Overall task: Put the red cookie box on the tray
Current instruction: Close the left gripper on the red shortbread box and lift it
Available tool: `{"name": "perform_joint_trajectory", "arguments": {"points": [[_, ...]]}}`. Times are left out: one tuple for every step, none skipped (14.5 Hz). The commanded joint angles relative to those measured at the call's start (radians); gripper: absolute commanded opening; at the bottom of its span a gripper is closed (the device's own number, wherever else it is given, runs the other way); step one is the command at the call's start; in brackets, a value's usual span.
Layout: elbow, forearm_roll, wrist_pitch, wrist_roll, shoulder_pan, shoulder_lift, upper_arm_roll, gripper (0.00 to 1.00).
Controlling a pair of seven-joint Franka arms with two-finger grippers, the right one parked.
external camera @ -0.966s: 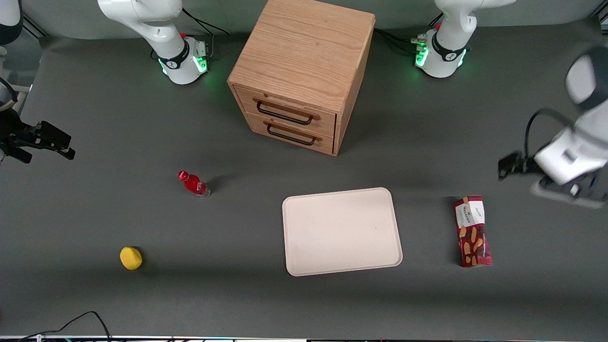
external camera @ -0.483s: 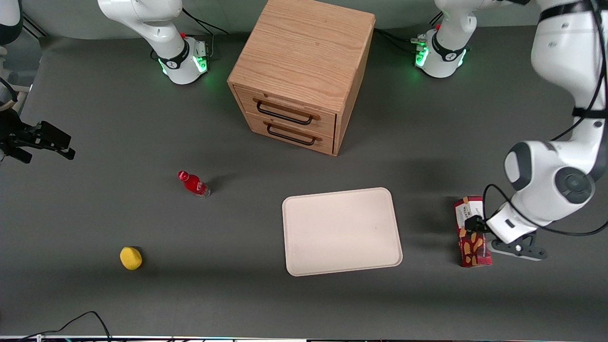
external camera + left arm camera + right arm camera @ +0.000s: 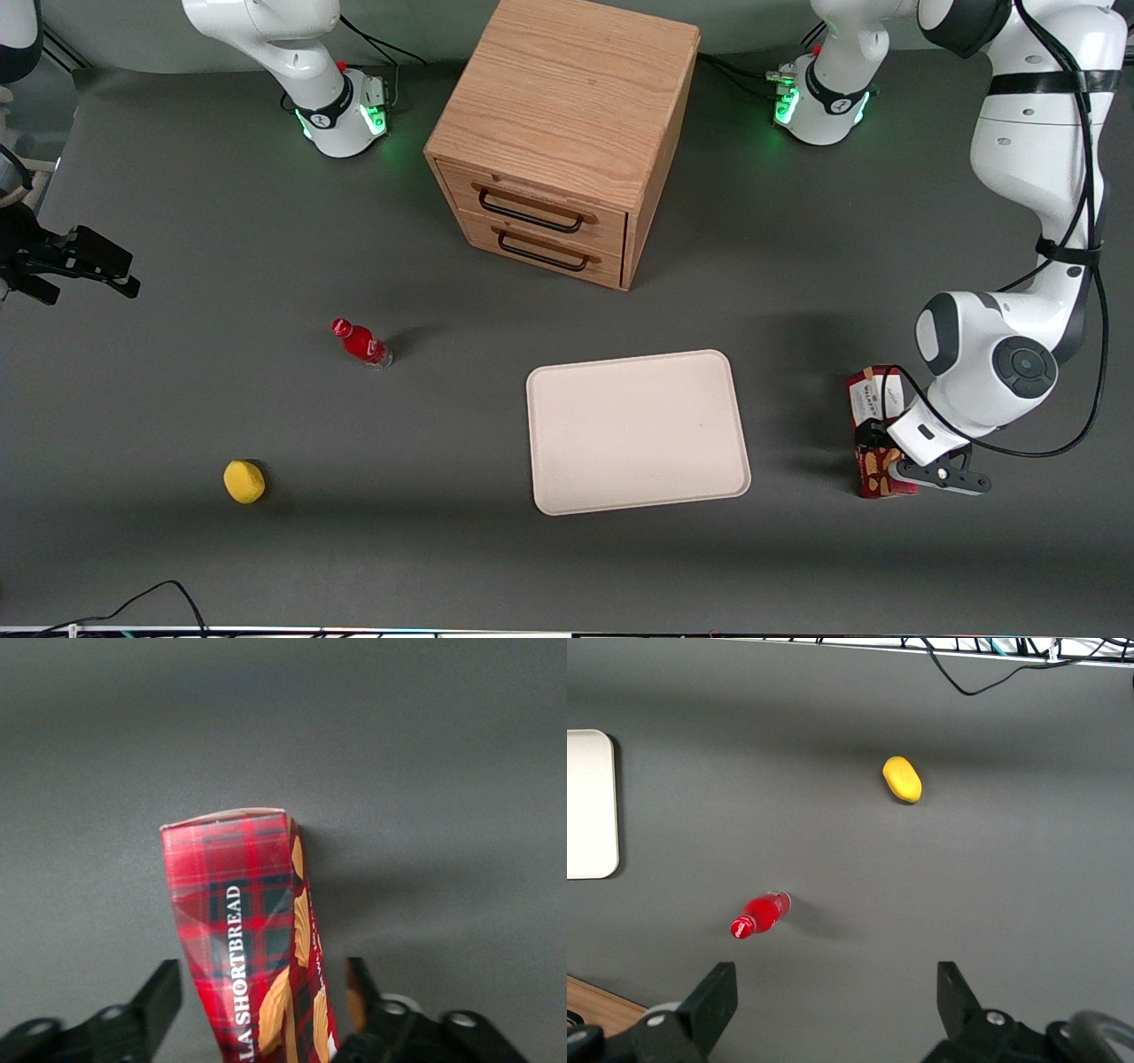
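A yellow lemon-shaped object [image 3: 244, 481] lies toward the parked arm's end of the grey surface [image 3: 177, 221], with a small red bottle [image 3: 360, 342] nearer the wooden drawer cabinet [image 3: 560, 142]. The tray [image 3: 637, 431] sits in front of the cabinet. Beside it, apart, the red cookie box [image 3: 873, 434] lies on the surface; the pincer [image 3: 264, 997] is spread astride it.

- We see the red cookie box [image 3: 877, 434], slim tartan carton, flat on the table [image 3: 266, 549] beside the tray [image 3: 638, 431], apart.
- Gripper [image 3: 264, 997] straddles it, fingers spread.
- Tray: cream, bare.
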Motion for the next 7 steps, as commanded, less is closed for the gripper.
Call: {"name": "perform_joint_trajectory", "arguments": {"points": [[0.016,0.016,-0.009,-0.049,0.001,0.001,-0.001,0.0],[0.016,0.019,-0.009,-0.049,0.001,0.001,0.001,0.0],[0.018,0.021,-0.012,-0.049,0.0,-0.004,0.001,0.0],[0.019,0.021,-0.021,-0.052,-0.002,-0.013,0.001,0.0],[0.024,0.021,-0.056,-0.061,-0.002,-0.04,0.001,0.0],[0.036,0.021,-0.125,-0.072,-0.008,-0.081,0.001,0.0],[0.06,0.019,-0.22,-0.079,-0.009,-0.127,-0.002,0.0]]}}
